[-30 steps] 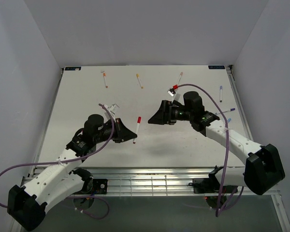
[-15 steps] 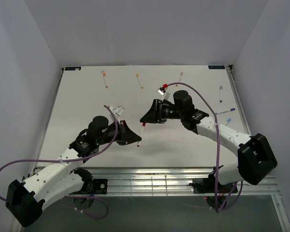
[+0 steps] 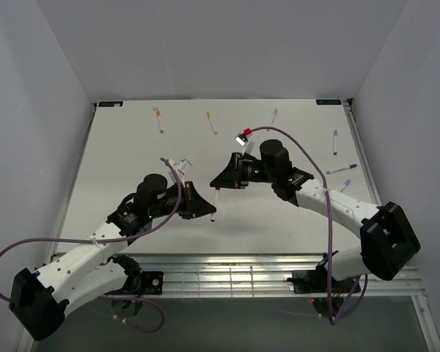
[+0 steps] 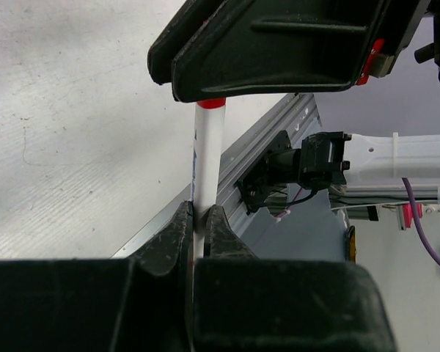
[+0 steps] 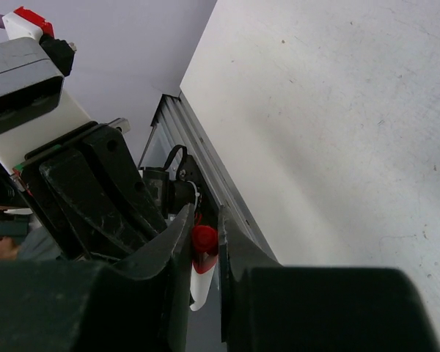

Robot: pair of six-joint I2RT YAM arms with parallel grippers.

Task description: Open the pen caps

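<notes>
**Both end effectors clamped on one pen above the table**

At the near edge of the table (image 3: 132, 161), the two arms reach inward from their bases and meet a little left of the table's centre. The left end effector (image 3: 206, 211) is closed tight on the lower part of a white pen barrel (image 3: 214, 204). In the left wrist view, its two fingers (image 4: 177, 238) press the barrel (image 4: 205, 158) from either side, and the barrel rises nearly upright out of the grip.

Just beyond it, the right end effector (image 3: 215, 184) is closed on the upper end of the same pen. The right wrist view shows the red cap (image 5: 203, 238) pinched between that arm's fingers (image 5: 177, 242), with a short length of white barrel showing below it. From the left wrist view, only a thin red rim of the cap (image 4: 210, 103) shows under the dark body of the right end effector (image 4: 205, 92). The cap sits on the end of the barrel; no gap between the two can be made out. The pen hangs between the two grips, tilted slightly, above the table.

Farther back, other pens lie flat and well apart from the arms. An orange-tipped pen (image 3: 159, 120) lies at the far left, a second pen (image 3: 212, 122) near the middle and a third pen (image 3: 273, 116) to its right. A purple-tipped pen (image 3: 335, 141) and a blue-tipped pen (image 3: 342, 169) lie near the right edge.
</notes>
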